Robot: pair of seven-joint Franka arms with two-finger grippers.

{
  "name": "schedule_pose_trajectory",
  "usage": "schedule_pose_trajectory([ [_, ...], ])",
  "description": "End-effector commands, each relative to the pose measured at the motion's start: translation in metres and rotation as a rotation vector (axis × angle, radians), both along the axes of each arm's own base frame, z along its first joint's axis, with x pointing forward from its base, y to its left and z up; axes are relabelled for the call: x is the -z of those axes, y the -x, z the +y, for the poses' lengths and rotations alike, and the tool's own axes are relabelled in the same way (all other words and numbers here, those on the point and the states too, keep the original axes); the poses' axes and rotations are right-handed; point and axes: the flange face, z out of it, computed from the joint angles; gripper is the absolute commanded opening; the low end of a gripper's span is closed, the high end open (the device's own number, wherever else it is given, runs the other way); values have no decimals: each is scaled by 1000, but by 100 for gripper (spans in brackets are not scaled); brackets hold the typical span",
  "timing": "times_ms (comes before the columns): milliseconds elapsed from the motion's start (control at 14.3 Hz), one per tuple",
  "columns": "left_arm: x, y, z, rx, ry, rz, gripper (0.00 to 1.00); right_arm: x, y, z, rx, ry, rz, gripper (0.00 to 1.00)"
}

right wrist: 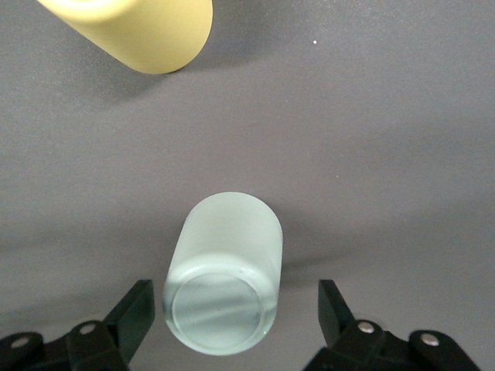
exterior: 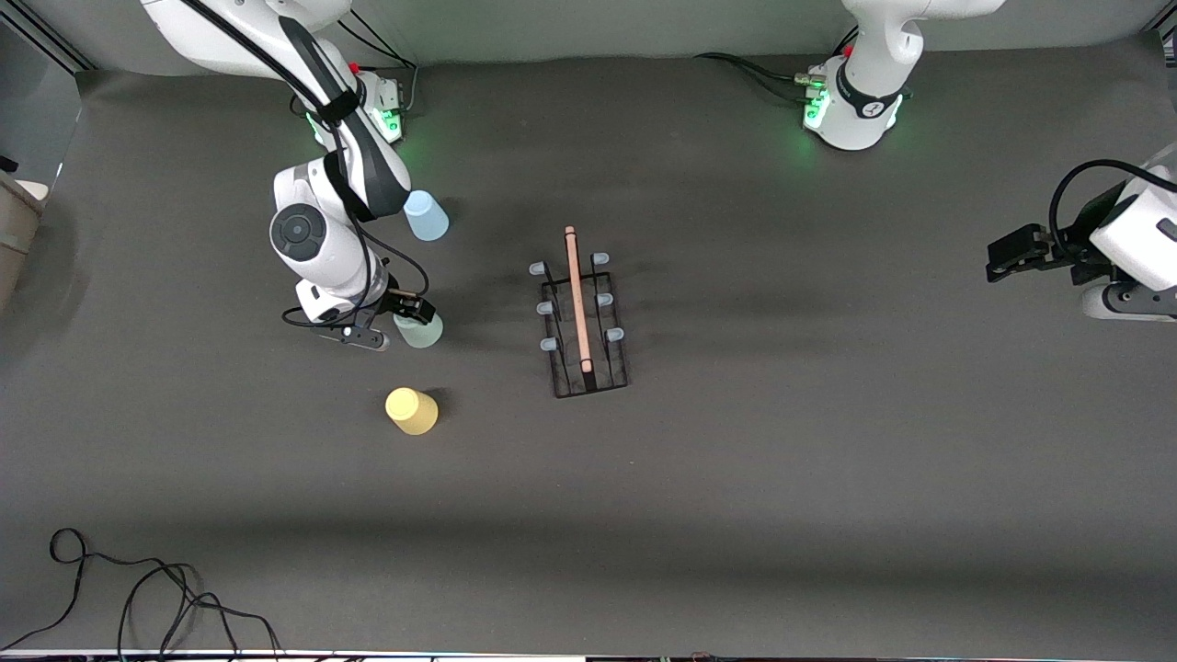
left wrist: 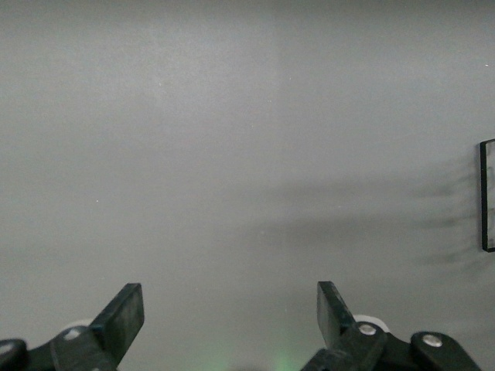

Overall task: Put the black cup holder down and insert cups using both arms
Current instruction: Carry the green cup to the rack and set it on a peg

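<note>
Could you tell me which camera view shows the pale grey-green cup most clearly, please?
The right wrist view: the grey-green cup fills the space between the right gripper fingers, which stand apart from it. The front view shows the cup partly covered by that gripper. The left wrist view does not show it.

Black wire cup holder (exterior: 588, 331) with light wooden rod, light blue cup (exterior: 426, 216), pale grey-green cup (exterior: 420, 330), yellow cup (exterior: 411, 411), dark grey table (exterior: 736, 496).
</note>
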Motion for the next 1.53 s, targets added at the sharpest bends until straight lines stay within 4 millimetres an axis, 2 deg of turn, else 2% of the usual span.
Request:
schedule_pose_trajectory([
  [0, -3, 2, 0, 17, -29, 8, 100, 14, -2, 1, 9, -11, -28, 94],
  [70, -3, 2, 0, 16, -29, 7, 100, 16, -2, 2, 8, -12, -32, 94],
  [139, -3, 2, 3, 13, -29, 5, 100, 15, -2, 2, 9, -12, -34, 88],
  [209, -3, 1, 2, 17, -28, 1, 100, 15, -2, 2, 9, -11, -31, 72],
  [348, -1, -1, 3, 16, -29, 1, 100, 14, -1, 4, 4, -12, -29, 29],
  [418, -1, -1, 4, 15, -29, 1, 100, 11, -1, 7, -2, -14, -33, 14],
  [488, 0, -2, 3, 16, -29, -1, 100, 7, -1, 7, -2, -16, -36, 4],
  [697, -1, -2, 2, 19, -28, -6, 100, -20, -1, 7, -1, -18, -13, 0],
  [1045, -1, -3, 2, 18, -28, -9, 100, -97, -4, 17, 115, -148, 10, 0],
  [1115, -1, -3, 2, 18, -28, -10, 100, -107, -2, 27, 121, -164, 8, 0],
  [1255, -3, -2, 1, 19, -28, -12, 100, -127, 5, 70, 167, -183, -6, 0],
  [1464, -2, -3, 1, 21, -27, -12, 100, -156, 6, 121, 260, -208, -29, 0],
])
